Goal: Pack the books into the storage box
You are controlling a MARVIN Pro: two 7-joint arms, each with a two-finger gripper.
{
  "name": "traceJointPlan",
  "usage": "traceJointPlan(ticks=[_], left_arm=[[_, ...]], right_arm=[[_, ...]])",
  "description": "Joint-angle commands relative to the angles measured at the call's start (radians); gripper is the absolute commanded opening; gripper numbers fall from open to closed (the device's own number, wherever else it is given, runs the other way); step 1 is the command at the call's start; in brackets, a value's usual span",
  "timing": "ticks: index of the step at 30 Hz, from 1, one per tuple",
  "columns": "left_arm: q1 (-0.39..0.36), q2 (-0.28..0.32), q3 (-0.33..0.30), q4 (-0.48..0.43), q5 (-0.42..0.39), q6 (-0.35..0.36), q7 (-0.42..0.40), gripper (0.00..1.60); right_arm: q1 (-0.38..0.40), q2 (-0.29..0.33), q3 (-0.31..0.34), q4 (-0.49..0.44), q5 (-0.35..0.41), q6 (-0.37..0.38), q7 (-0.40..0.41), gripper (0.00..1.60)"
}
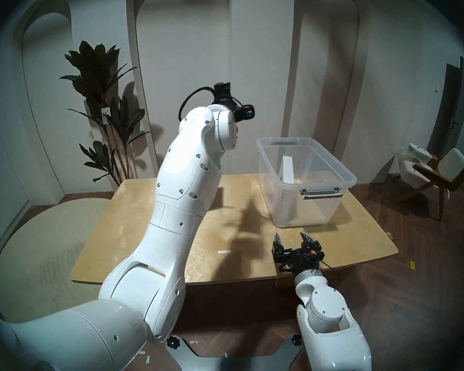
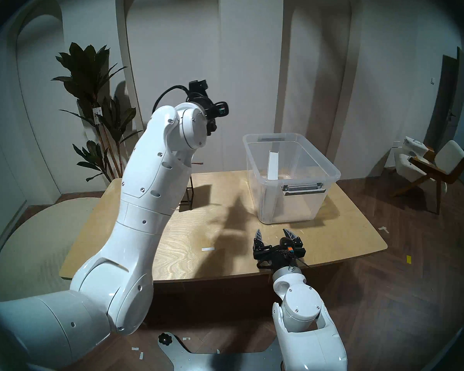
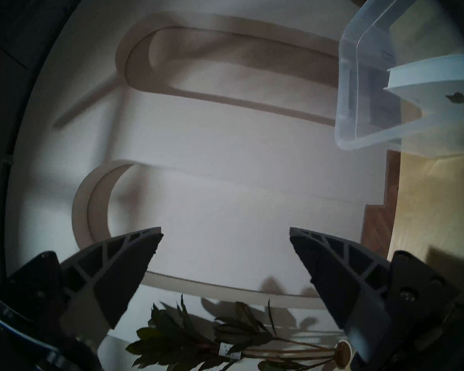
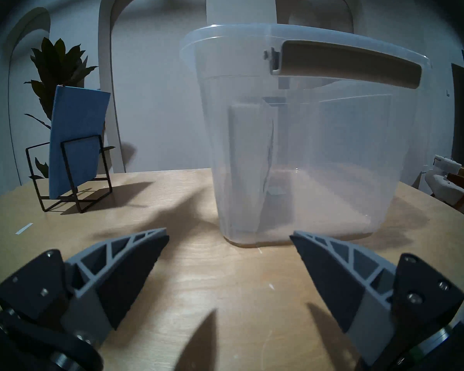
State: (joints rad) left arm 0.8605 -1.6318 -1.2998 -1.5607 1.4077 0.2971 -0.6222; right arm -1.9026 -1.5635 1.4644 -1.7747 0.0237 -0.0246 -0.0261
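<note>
The storage box (image 1: 306, 212) is a clear tub with grey latch handles, standing on the far right of the table; it also shows in the right wrist view (image 4: 332, 161). The white book (image 1: 288, 167) stands upright on edge inside it, near its left wall, and shows in the left wrist view (image 3: 434, 92). The blue book (image 4: 75, 137) leans upright in a black wire rack (image 4: 70, 180) at the back left; my left arm hides it in the head views. My left gripper (image 3: 225, 234) is open and empty, raised high, facing the wall. My right gripper (image 1: 291, 236) is open and empty, low before the box.
The wooden table (image 1: 145, 228) has a small white tape mark (image 1: 223, 251) near its middle. A potted plant (image 1: 102, 108) stands behind the table's left end. A chair (image 1: 434, 175) stands on the floor at the right. My raised left arm (image 1: 177, 201) blocks the table's back left.
</note>
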Motion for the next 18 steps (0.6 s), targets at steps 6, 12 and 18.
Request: traceJointPlan(ticks=[6, 12, 18], left_arm=[[0.133, 0.091, -0.105, -0.176, 0.008, 0.012, 0.085, 1.60], [0.211, 0.102, -0.135, -0.262, -0.013, 0.007, 0.083, 1.60], [0.251, 0.108, -0.146, -0.309, -0.030, -0.001, 0.086, 1.60]], right_arm=[[0.092, 0.068, -0.199, -0.003, 0.011, -0.045, -0.049, 1.60], [0.169, 0.075, -0.271, 0.004, 0.015, -0.040, -0.078, 1.60], [0.219, 0.074, -0.323, -0.007, 0.019, -0.037, -0.100, 1.60]])
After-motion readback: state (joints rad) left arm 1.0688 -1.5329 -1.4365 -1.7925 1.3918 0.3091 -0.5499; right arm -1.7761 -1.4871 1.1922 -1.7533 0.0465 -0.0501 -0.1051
